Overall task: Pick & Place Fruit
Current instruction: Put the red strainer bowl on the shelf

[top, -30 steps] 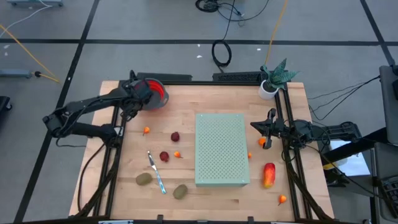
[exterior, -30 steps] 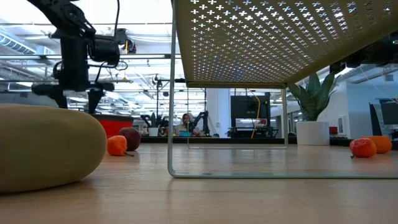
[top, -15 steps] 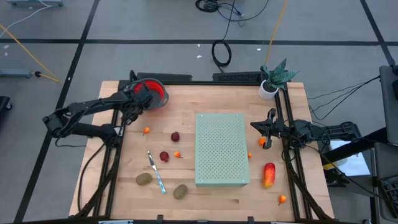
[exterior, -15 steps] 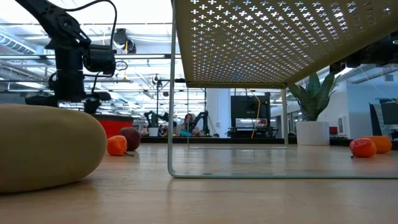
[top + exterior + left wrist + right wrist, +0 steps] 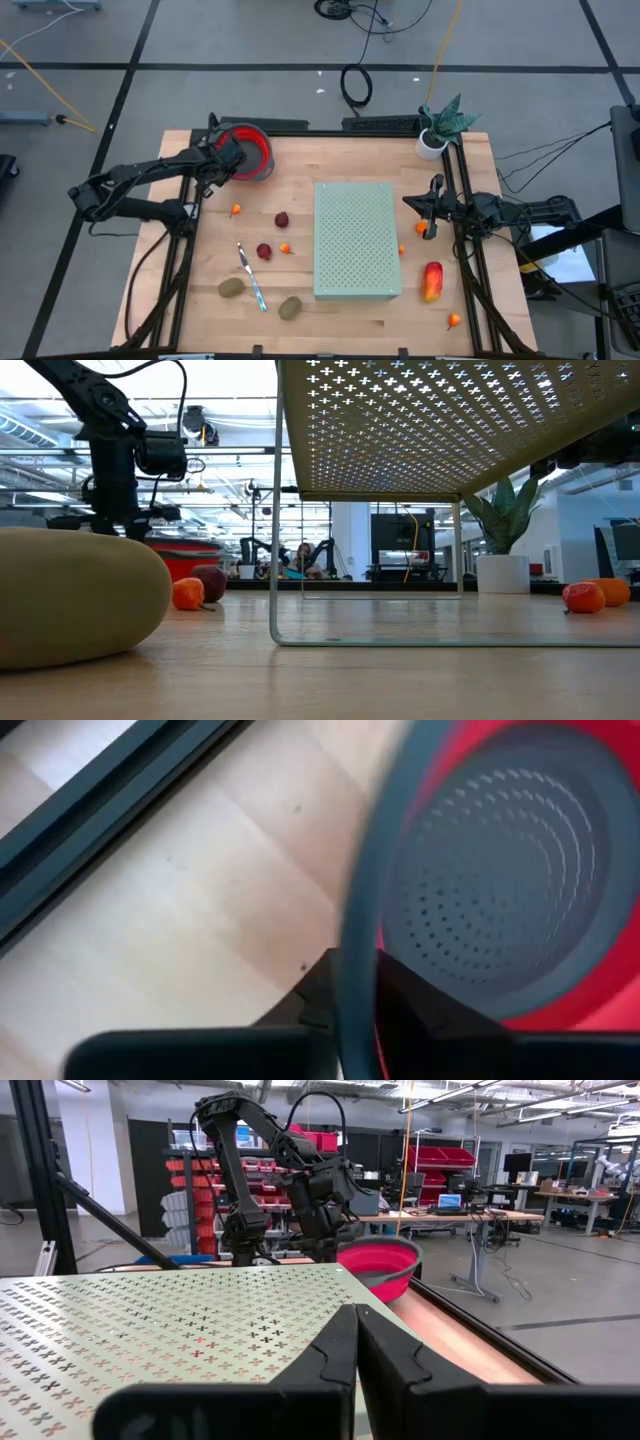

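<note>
The left gripper [image 5: 226, 160] was at about 10 o'clock on the table, at the red bowl [image 5: 252, 153]. In the left wrist view its two fingers [image 5: 400, 995] sat one on each side of the bowl's grey rim [image 5: 352, 950], pinched narrow on it. It likely held the rim that way because the thin edge is the only part of the bowl that small fingers can grab, and the bowl may need to come nearer to the fruit.

The right gripper [image 5: 437, 196] waited at about 3 o'clock, by the table's edge. Its fingers [image 5: 335, 1350] were pressed together and held nothing. It probably stayed there to keep out of the way.

The fruit all lay on the table, none in the bowl. The long red-orange fruit [image 5: 432, 280] was at about 4 o'clock, next to the green rack [image 5: 355, 240] in the middle. A tiny orange ball [image 5: 453, 321] lay near 5 o'clock and another [image 5: 424, 228] just by the right gripper. Two dark red balls [image 5: 282, 219] were left of the rack, with two more orange balls [image 5: 235, 210] close by. Two brown-green ovals [image 5: 232, 288] were at about 7 o'clock, with the knife [image 5: 251, 275] lying between them. The picking had not begun yet, I think.
</note>
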Controlling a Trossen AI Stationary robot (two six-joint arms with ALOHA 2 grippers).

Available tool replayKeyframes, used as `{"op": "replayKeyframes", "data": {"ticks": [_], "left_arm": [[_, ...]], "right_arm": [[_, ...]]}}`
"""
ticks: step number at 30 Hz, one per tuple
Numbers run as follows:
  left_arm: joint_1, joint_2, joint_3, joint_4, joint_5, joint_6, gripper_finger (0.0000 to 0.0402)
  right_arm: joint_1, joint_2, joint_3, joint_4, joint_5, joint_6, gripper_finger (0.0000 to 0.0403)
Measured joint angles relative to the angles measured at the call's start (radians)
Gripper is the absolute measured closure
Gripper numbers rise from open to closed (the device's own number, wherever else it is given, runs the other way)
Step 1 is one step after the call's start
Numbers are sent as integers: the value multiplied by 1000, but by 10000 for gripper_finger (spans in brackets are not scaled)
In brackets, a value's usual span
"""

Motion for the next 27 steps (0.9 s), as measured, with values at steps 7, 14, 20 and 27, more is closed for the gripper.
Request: {"op": "replayKeyframes", "data": {"ticks": [7,14,20,27], "left_arm": [[0,-1,2,20,-14,0,386],[-5,-37,-1,110,-45,59,393],[-5,-130,-1,196,-50,147,396],[-12,-259,-1,348,-38,255,398]], "right_arm": [[0,0,0,0,0,0,403],[0,0,0,0,0,0,403],[0,0,0,0,0,0,403],[0,0,0,0,0,0,403]]}}
